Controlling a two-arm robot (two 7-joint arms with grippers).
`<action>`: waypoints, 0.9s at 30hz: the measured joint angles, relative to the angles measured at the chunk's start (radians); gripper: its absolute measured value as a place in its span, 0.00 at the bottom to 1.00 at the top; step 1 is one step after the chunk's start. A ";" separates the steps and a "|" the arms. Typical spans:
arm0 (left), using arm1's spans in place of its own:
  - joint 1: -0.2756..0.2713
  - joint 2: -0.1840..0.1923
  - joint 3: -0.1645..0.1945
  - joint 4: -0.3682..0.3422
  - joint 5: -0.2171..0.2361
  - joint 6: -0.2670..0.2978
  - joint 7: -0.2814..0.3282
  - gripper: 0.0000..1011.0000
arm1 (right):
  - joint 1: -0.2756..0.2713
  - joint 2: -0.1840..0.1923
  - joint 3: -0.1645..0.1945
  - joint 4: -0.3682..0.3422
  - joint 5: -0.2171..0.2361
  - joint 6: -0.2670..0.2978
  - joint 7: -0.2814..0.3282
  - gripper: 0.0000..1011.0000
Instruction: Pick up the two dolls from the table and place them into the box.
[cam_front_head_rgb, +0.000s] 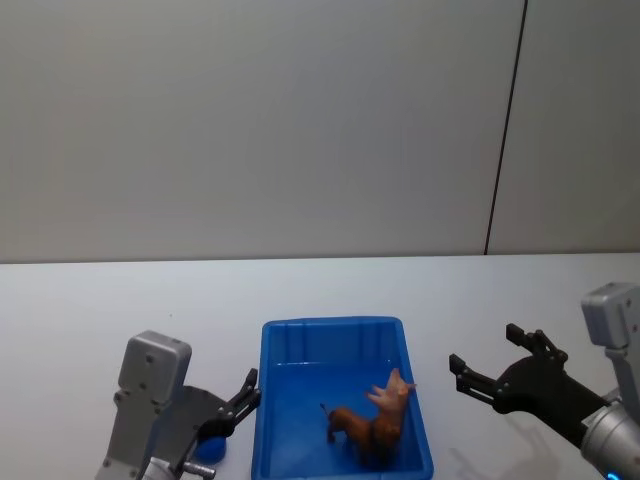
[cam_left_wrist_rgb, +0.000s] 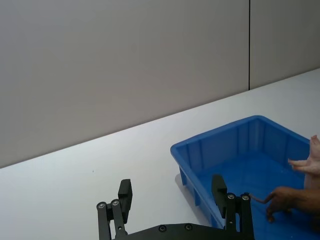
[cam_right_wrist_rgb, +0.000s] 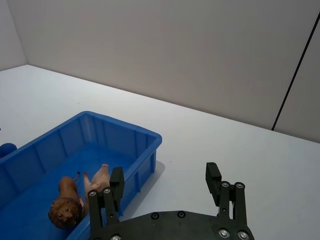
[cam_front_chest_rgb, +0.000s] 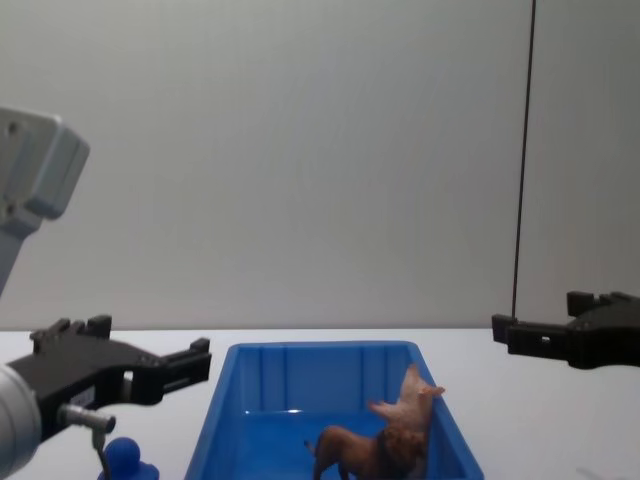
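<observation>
Both dolls lie inside the blue box (cam_front_head_rgb: 330, 325) near its front right corner. The brown lion (cam_front_head_rgb: 365, 428) stands there, and the pale pink pig (cam_front_head_rgb: 393, 390) is tipped against it. My left gripper (cam_front_head_rgb: 245, 395) hovers open just left of the box, holding nothing. My right gripper (cam_front_head_rgb: 483, 348) hangs open over the white table (cam_front_head_rgb: 100, 300) to the right of the box, also with nothing in it. The right wrist view shows the lion (cam_right_wrist_rgb: 65, 210) and the pig (cam_right_wrist_rgb: 97, 179) beyond the box wall (cam_right_wrist_rgb: 120, 132). From the chest I see the pig (cam_front_chest_rgb: 410, 395) above the lion (cam_front_chest_rgb: 365, 452).
A small blue round-headed figure (cam_front_head_rgb: 210, 448) stands on the table under my left gripper, close to the box's left wall; it also appears as the blue figure (cam_front_chest_rgb: 125, 458) in the chest view. A plain grey wall rises behind the table.
</observation>
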 joint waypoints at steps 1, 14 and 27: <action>0.001 0.000 -0.001 0.004 -0.002 -0.002 -0.001 0.99 | 0.000 0.000 0.000 0.000 0.000 0.000 0.000 0.99; -0.006 -0.010 -0.011 0.109 -0.025 -0.035 -0.080 0.99 | -0.002 0.002 0.002 -0.001 0.001 -0.002 -0.002 0.99; -0.019 -0.024 -0.018 0.196 -0.036 -0.052 -0.135 0.99 | -0.003 0.003 0.002 -0.002 0.002 -0.002 -0.002 0.99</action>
